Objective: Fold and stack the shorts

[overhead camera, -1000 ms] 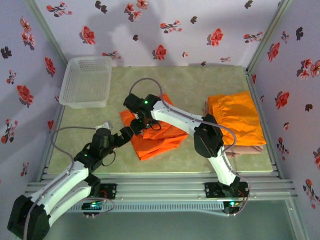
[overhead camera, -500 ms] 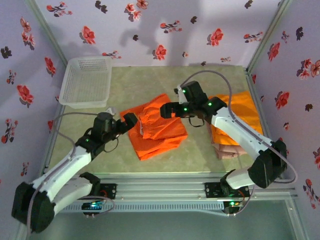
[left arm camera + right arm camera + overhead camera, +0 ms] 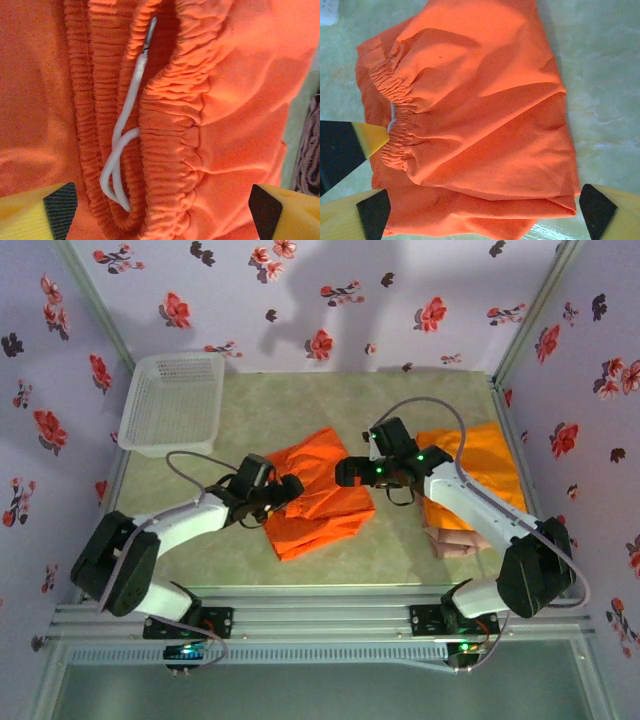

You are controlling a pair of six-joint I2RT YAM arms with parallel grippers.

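One folded orange pair of shorts (image 3: 318, 502) lies mid-table, its gathered waistband and white drawstring (image 3: 122, 155) facing left. My left gripper (image 3: 284, 490) hovers open just over that waistband, with fabric between its fingers (image 3: 60, 210) but no grip. My right gripper (image 3: 348, 472) stands open above the same shorts' (image 3: 480, 125) right edge, nothing held. In the right wrist view the left gripper's yellow fingertip (image 3: 370, 137) shows beside the waistband. At the right lies a second orange pair of shorts (image 3: 470, 475) on a pink-beige pair (image 3: 455, 542).
A white mesh basket (image 3: 172, 402) stands at the back left corner. Flowered walls close in the table (image 3: 300, 410) on three sides. A metal rail (image 3: 320, 605) runs along the near edge by the arm bases.
The right arm let go of the middle shorts and swung from their left side to their right edge. The left gripper advanced rightwards onto the waistband.
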